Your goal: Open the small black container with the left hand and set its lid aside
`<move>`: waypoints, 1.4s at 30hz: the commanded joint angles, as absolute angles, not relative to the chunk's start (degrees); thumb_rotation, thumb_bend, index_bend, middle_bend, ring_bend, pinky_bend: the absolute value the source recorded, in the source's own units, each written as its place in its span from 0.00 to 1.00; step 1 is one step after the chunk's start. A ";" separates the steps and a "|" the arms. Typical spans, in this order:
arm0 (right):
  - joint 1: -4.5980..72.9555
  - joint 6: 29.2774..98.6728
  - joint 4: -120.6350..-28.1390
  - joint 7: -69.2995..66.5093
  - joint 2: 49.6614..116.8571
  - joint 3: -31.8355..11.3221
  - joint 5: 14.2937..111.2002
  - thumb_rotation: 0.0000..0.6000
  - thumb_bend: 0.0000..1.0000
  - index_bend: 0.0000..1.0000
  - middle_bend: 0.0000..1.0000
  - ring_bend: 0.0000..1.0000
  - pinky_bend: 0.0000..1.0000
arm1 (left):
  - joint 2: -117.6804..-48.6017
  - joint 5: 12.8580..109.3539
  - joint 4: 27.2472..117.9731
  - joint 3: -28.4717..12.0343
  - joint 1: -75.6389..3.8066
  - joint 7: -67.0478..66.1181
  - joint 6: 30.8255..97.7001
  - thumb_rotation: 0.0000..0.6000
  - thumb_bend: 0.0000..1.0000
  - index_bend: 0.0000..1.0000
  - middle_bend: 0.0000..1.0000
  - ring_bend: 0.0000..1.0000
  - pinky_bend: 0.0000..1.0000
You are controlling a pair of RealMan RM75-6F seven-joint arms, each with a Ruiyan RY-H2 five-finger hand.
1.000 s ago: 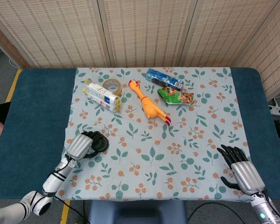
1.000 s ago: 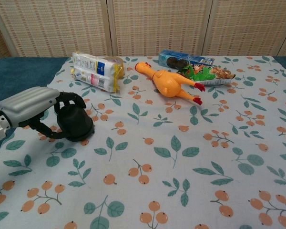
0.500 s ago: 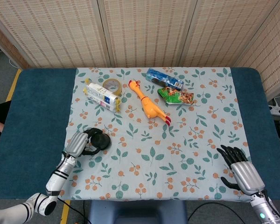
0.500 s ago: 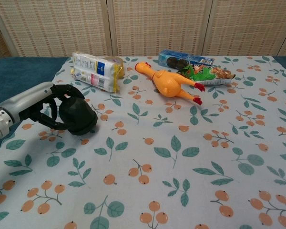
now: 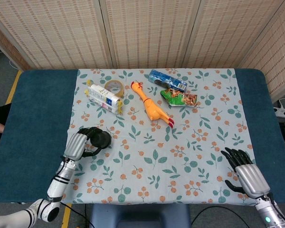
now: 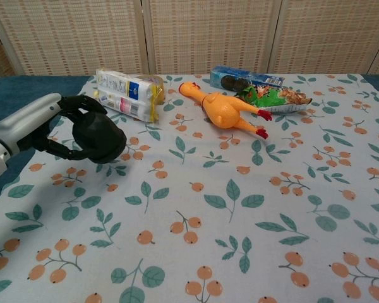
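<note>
**Kid:** What is the left hand (image 6: 47, 123) doing?

**Helper:** Its dark fingers (image 6: 82, 104) are curled around the small black container (image 6: 100, 140), holding it. In the chest view the container looks tipped and lifted a bit off the cloth, with a shadow under it. I cannot tell if the lid is on or off.

**Kid:** Where is that on the worktop (image 5: 35, 109)?

**Helper:** Near the left edge of the flowery cloth (image 5: 180, 156), on the side close to the robot. In the head view the left hand (image 5: 77, 145) and the container (image 5: 100, 139) sit right at the cloth's edge.

**Kid:** And the right hand (image 5: 244, 171)?

**Helper:** It is far off, at the near right corner of the worktop. Its fingers are spread apart and it holds nothing.

**Kid:** What else is there?

**Helper:** Further back lies a white and yellow packet (image 6: 123, 93) with a roll of tape (image 5: 114, 87) just behind it. A rubber chicken (image 6: 224, 112) lies in the middle. Beside it are a green snack bag (image 6: 275, 98) and a blue cookie pack (image 6: 246, 78)
</note>
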State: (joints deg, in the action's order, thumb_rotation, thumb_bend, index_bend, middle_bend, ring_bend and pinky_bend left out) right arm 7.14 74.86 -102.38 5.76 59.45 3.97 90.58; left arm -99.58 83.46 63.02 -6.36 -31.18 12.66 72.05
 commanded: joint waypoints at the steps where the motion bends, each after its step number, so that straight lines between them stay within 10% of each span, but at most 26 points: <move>1: 7.20 74.68 -102.49 5.86 59.45 4.10 90.71 1.00 0.20 0.00 0.00 0.00 0.00 | -100.80 85.94 59.66 -4.88 -31.45 9.12 68.31 1.00 0.75 0.69 0.88 0.56 0.25; 7: 7.13 74.89 -102.50 5.69 59.39 4.16 90.96 1.00 0.20 0.00 0.00 0.00 0.00 | -98.94 90.55 59.77 1.26 -33.20 3.75 63.19 1.00 0.67 0.56 0.70 0.53 0.23; 11: 7.10 74.95 -102.54 5.65 59.32 4.20 91.00 1.00 0.20 0.00 0.00 0.00 0.00 | -97.72 86.74 61.66 0.47 -33.62 0.52 58.23 1.00 0.55 0.12 0.14 0.14 0.14; 14: 7.07 75.00 -102.53 5.59 59.27 4.20 91.02 1.00 0.20 0.00 0.00 0.00 0.00 | -97.35 85.36 62.74 -0.36 -33.67 -2.00 57.64 1.00 0.49 0.00 0.00 0.00 0.10; 21: 7.32 74.35 -102.44 6.33 59.63 4.14 90.58 1.00 0.20 0.00 0.00 0.00 0.00 | -96.84 86.14 65.74 -2.79 -32.74 -0.65 63.90 1.00 0.47 0.28 0.43 0.37 0.21; 26: 7.17 74.62 -102.59 6.66 59.73 4.09 90.47 1.00 0.20 0.00 0.00 0.00 0.00 | -95.83 86.15 65.97 -2.40 -33.00 -1.19 63.06 1.00 0.43 0.00 0.19 0.33 0.22; 29: 7.14 74.64 -102.60 6.77 59.73 4.09 90.41 1.00 0.20 0.00 0.00 0.00 0.00 | -95.15 85.73 66.67 -2.57 -33.16 -1.30 62.54 1.00 0.41 0.02 0.20 0.29 0.20; 35: 7.21 74.49 -102.58 6.89 59.81 4.12 90.42 1.00 0.20 0.00 0.00 0.00 0.00 | -95.77 86.93 66.21 -3.27 -32.88 0.21 65.82 1.00 0.42 0.50 0.67 0.45 0.22; 42: 7.09 74.76 -102.61 6.63 59.64 4.19 90.63 1.00 0.20 0.00 0.00 0.00 0.00 | -98.16 88.44 63.23 -5.40 -32.39 4.62 72.23 1.00 0.60 0.69 0.85 0.56 0.28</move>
State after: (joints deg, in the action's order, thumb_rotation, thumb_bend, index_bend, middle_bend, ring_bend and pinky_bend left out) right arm 7.10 74.76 -102.62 6.62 59.65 4.19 90.63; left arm -97.60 87.94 64.10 -4.51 -32.53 3.74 70.83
